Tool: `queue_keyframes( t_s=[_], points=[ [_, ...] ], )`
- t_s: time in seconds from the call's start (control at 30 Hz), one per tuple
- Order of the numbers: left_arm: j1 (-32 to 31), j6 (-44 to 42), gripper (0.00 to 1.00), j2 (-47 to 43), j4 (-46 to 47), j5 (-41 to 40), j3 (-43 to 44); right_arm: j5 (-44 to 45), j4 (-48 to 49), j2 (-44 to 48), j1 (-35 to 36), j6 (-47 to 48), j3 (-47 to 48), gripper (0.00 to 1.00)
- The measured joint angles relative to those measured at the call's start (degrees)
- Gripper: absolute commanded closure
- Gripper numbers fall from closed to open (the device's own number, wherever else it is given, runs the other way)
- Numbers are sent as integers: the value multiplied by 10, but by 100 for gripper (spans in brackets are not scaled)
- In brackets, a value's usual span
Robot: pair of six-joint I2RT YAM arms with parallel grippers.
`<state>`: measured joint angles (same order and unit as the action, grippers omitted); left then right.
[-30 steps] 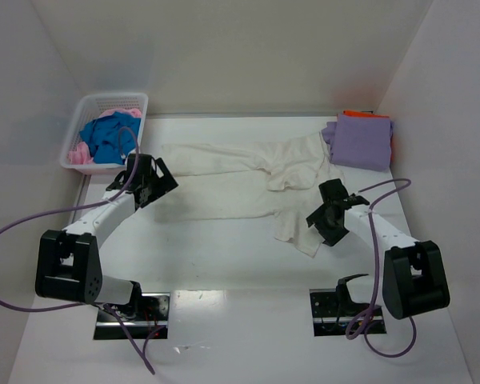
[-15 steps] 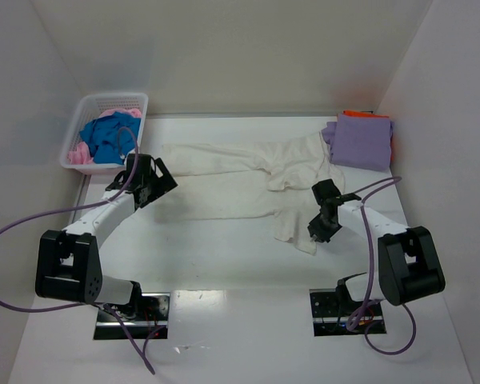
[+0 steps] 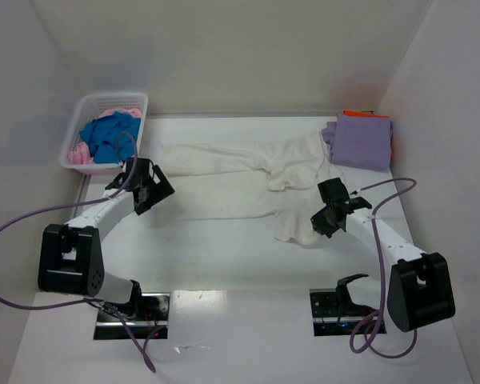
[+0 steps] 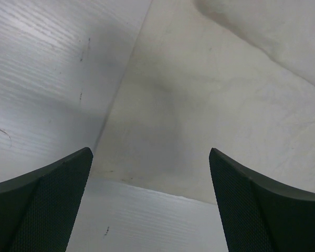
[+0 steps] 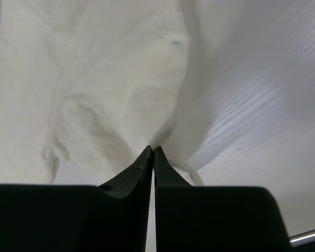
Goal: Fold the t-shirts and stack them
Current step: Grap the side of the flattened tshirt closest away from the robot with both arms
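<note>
A large cream-white t-shirt [image 3: 232,180] lies spread across the middle of the table, rumpled at its right end. My right gripper [image 3: 323,219] is shut on a pinch of its lower right edge; in the right wrist view the jaws [image 5: 153,150] meet on a lifted ridge of the cream cloth [image 5: 110,79]. My left gripper [image 3: 150,187] stands open at the shirt's lower left corner. Its fingers [image 4: 47,199] straddle the cloth corner [image 4: 226,105] without touching it. A folded lavender-purple shirt [image 3: 360,141] lies on an orange one [image 3: 362,114] at the back right.
A white lattice basket [image 3: 86,112] at the back left holds a blue shirt [image 3: 110,134] and a pink one [image 3: 78,154]. White walls close in the table on the left, back and right. Purple cables loop from both arms.
My right gripper has shut on the cream shirt's lower right edge and drawn it slightly up and right. The left gripper has shifted a little and stays open.
</note>
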<state>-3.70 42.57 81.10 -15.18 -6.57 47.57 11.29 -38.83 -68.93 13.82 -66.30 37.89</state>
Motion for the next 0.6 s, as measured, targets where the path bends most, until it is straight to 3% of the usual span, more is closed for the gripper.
queue_keyframes(
  t_s=[0.33, 0.6],
  points=[
    [3, 29, 3, 16, -43, -16, -27, -2, 7, 59, -71, 13, -20, 95],
    [7, 45, 28, 17, -35, -24, -40, -11, 24, 66, -87, 37, -26, 95]
  ],
)
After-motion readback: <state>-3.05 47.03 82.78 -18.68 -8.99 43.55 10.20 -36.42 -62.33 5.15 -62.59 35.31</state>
